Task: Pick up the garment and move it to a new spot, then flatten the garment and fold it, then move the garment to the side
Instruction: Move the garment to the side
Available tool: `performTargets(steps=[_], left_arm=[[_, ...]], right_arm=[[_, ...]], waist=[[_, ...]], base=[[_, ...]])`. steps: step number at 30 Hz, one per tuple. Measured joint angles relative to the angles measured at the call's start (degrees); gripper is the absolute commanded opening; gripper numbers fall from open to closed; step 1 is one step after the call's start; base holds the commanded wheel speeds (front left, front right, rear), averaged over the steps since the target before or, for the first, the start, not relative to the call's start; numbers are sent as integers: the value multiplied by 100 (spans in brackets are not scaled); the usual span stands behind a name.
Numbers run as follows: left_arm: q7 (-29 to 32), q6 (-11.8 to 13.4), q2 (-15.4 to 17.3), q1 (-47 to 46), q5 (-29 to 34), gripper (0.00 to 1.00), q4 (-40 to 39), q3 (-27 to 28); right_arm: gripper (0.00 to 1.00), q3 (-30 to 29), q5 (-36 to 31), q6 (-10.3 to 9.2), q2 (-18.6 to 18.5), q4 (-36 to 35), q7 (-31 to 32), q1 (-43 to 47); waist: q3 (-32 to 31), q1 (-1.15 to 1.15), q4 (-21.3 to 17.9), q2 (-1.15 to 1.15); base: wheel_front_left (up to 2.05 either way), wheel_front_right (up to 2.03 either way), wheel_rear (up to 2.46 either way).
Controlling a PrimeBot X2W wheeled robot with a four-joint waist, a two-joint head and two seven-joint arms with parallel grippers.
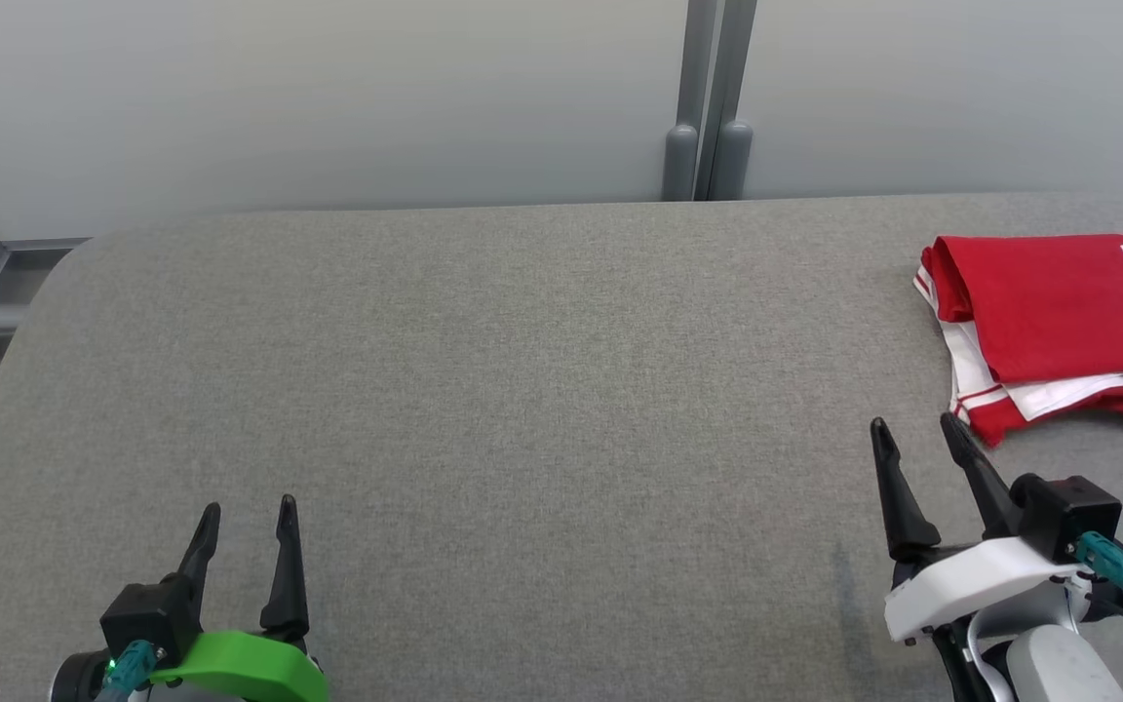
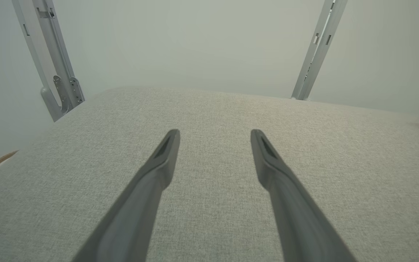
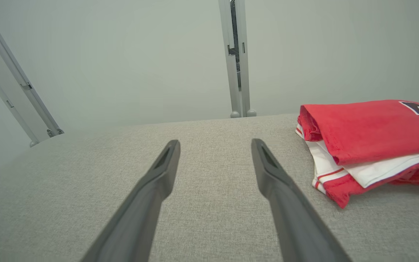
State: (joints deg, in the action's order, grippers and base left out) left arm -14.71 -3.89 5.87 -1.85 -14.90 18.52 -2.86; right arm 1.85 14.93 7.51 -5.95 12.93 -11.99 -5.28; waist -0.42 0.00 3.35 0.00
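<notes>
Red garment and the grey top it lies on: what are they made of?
The red garment looks like soft matte cloth, likely a jersey knit: it folds limply, with white striped trim. The grey top seems covered in woven matte fabric: a fine flecked weave shows.

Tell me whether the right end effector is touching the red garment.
Apart. In the right wrist view, bare grey tabletop shows between the open right end effector and the folded red garment beside it.
</notes>
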Motion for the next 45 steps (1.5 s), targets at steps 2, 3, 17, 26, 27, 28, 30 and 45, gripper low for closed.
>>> performTargets(steps=[2, 3, 17, 26, 27, 28, 30, 45], left_arm=[[-5, -15, -2, -1, 7, 100, -1, -16], [-7, -22, -2, -1, 19, 100, 0, -22], [-33, -40, 3, 10, 66, 100, -62, 118], [-33, -71, 5, 94, 66, 100, -35, 127], [-33, -73, 4, 94, 65, 100, -22, 124], [-33, -77, 4, 94, 64, 100, -14, 122], [-33, -89, 4, 94, 58, 100, -1, 121], [-33, -109, 13, 73, -2, 100, 101, 132]], right_arm=[[100, 25, 0, 0, 18, -1, 7, 77], [100, 36, -5, -1, 26, -1, 5, 119], [100, -244, -312, -1, 170, -13, -73, 419], [100, -212, -423, -1, 201, -51, -45, 418], [100, -208, -423, -1, 205, -47, -43, 418], [100, -201, -423, -1, 207, -42, -35, 418], [100, -198, -423, -1, 211, -34, -21, 417], [100, -144, -447, -1, 229, -20, 5, 409]], waist=[[-13, 0, 15, 0], [-18, 0, 20, 0], [-66, 0, -43, 0], [-48, 0, -67, 0], [-47, 0, -65, 0], [-46, 0, -63, 0], [-44, 0, -61, 0], [7, 0, -41, 0]], base=[[0, 0, 0], [0, 0, 0], [0, 0, 0], [0, 0, 0], [0, 0, 0], [0, 0, 0], [0, 0, 0], [0, 0, 0]])
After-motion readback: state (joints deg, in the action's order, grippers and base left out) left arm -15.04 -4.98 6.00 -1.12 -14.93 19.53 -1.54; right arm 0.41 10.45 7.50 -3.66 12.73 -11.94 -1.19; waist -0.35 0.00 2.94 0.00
